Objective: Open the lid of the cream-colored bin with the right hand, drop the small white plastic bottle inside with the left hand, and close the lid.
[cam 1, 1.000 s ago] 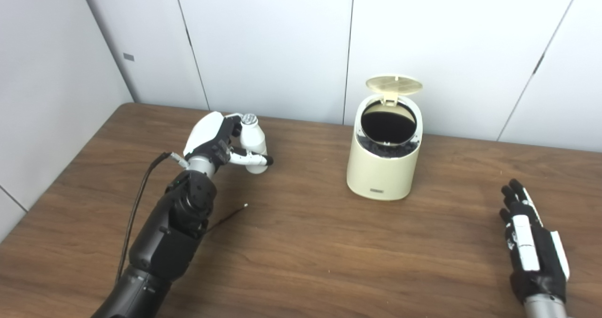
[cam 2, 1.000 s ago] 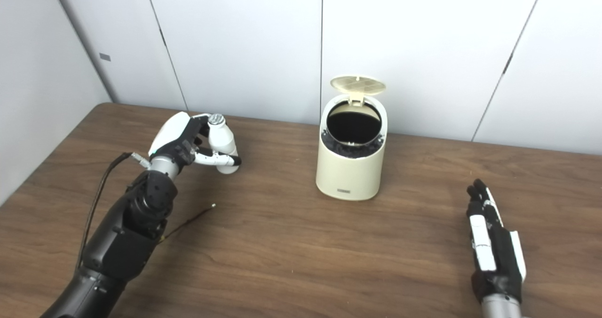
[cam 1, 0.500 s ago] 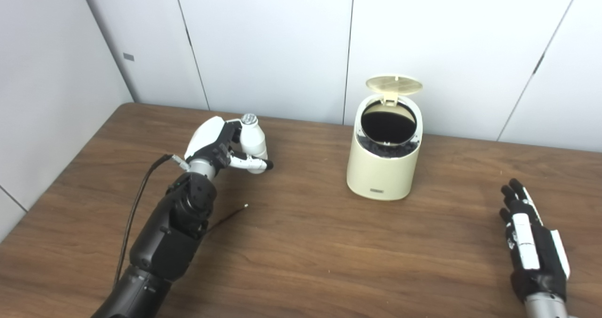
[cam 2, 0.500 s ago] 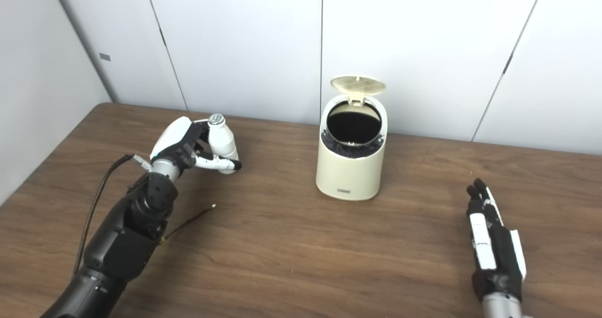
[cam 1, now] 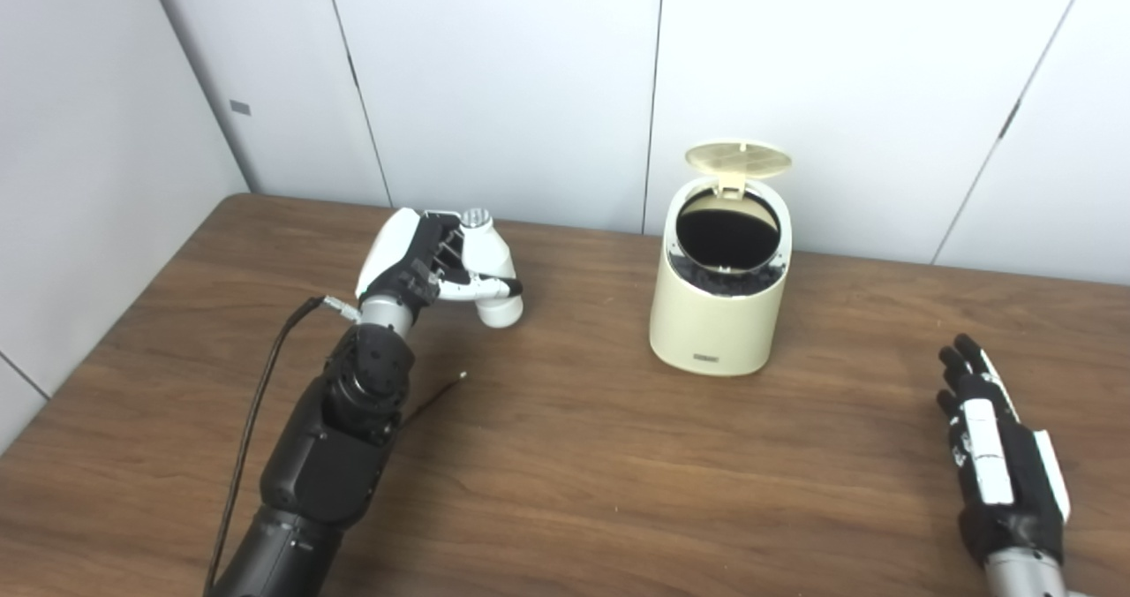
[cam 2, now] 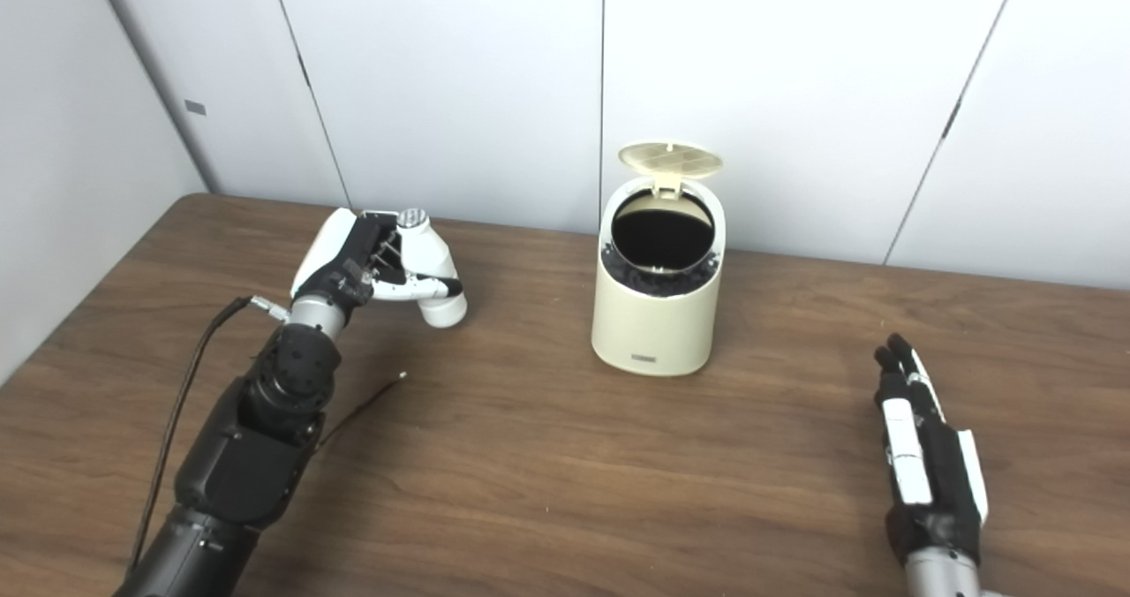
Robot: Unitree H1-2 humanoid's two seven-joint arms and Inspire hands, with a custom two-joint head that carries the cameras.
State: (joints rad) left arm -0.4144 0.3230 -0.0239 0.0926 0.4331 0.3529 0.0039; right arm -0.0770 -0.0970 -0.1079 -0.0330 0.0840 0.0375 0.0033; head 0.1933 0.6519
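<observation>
Left of the cream-colored bin [cam 1: 720,301], whose lid [cam 1: 739,160] stands open, the left hand [cam 1: 422,261] is clamped on the small white plastic bottle [cam 1: 488,272], tilted above the tabletop [cam 1: 618,456]; likely light, stiff, rather slick (hold the body, not the cap) — the right hand [cam 1: 998,464], well right of the bin, is held spread, empty.

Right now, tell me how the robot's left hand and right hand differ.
The left hand is shut on the small white plastic bottle, holding it tilted above the table; the right hand holds nothing, fingers stretched out flat. The left hand is raised, to the left of the open cream-colored bin; the right hand is raised too, by the table's near right edge, farther from the bin. Both are black and white.
</observation>
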